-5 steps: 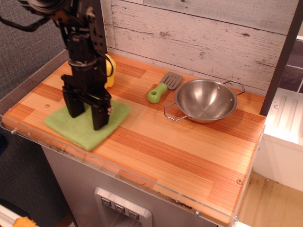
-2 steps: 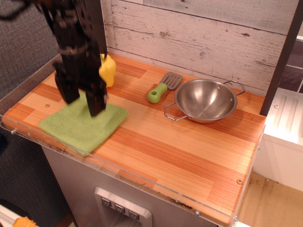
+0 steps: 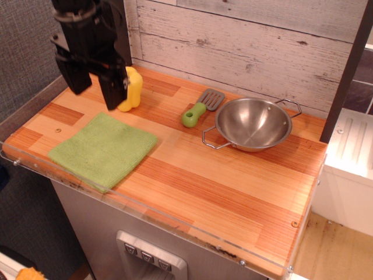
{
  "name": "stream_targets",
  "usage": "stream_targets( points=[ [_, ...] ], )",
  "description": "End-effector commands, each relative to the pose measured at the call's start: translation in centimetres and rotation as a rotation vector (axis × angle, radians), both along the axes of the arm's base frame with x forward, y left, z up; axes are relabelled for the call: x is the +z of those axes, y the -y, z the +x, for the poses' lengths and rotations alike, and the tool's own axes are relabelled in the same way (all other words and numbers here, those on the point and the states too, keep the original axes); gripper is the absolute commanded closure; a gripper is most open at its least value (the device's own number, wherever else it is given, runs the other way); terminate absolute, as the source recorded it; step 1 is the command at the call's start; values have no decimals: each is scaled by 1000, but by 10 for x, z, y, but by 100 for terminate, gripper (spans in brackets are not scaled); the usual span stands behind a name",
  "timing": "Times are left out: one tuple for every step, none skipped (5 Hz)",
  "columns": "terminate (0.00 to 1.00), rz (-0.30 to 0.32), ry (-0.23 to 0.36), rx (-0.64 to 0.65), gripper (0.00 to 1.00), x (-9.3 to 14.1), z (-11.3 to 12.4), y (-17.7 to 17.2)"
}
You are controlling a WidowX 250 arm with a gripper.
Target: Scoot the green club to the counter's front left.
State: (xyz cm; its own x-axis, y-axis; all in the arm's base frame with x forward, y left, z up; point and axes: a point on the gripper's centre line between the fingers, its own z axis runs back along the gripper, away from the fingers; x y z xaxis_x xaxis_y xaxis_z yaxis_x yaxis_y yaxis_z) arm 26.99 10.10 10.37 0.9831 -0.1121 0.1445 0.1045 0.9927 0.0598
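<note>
- We see the gripper (image 3: 95,90) hanging above the worktop (image 3: 233,186), its two fingers spread apart and holding nothing.
- The green cloth (image 3: 104,150) lies flat just below and in front of the gripper, at the worktop's front-left corner.
- A yellow object (image 3: 133,87) stands right beside the gripper; spatula (image 3: 201,108) and steel bowl (image 3: 253,123) sit well off to its right.
</note>
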Motion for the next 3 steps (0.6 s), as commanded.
stream_targets(
  points=[
    [0,26,47,-4,0,23,9,8],
    [0,26,47,-4,0,23,9,8],
    [100,26,47,-4,0,23,9,8]
  ],
)
